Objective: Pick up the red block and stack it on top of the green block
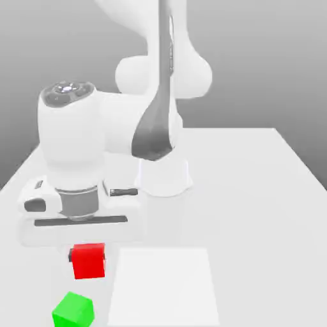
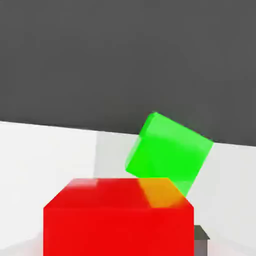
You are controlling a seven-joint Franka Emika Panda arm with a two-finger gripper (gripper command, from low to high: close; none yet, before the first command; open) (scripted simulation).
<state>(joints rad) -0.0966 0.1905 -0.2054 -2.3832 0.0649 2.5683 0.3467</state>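
Observation:
The red block (image 1: 87,263) sits low over the white table, at the exterior view's lower left. My gripper (image 1: 87,255) comes straight down on it from the white hand above, and a dark fingertip (image 1: 70,256) presses each side, so it is shut on the red block. The green block (image 1: 73,310) lies just in front of it, nearer the camera, turned at an angle and apart from it. In the hand view the red block (image 2: 118,220) is close up, and the green block (image 2: 167,152) lies just beyond it.
A paler square patch (image 1: 163,284) marks the table (image 1: 255,191) at the exterior view's right of the blocks. The arm's white base (image 1: 163,179) stands behind them. The table's front edge runs close to the hand.

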